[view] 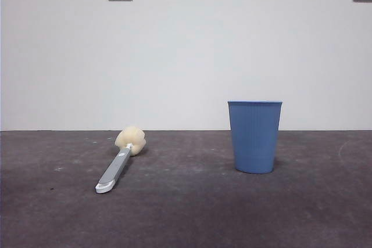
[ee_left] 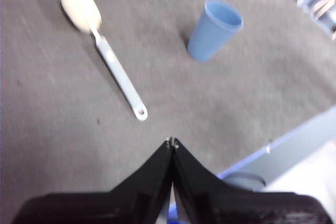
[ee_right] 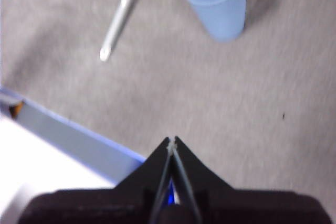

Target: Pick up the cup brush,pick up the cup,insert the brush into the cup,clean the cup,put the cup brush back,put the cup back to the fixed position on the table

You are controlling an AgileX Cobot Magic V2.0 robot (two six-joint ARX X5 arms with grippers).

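With both the left gripper (ee_left: 171, 141) and right gripper (ee_right: 172, 140) hanging closed and empty above the table (view: 186, 213), the cup brush (view: 119, 160) is lying flat well apart from the upright cup (view: 254, 136), risking a slipped pinch on its thin handle.

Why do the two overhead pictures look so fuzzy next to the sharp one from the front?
Front view: sharp and evenly lit; the cup and the cup brush cast only faint shadows on the table. Left wrist view: soft all over, the sponge head most smeared, the left gripper dark and featureless. Right wrist view: blurrier and washed out, with a bright patch at one corner beside the right gripper.
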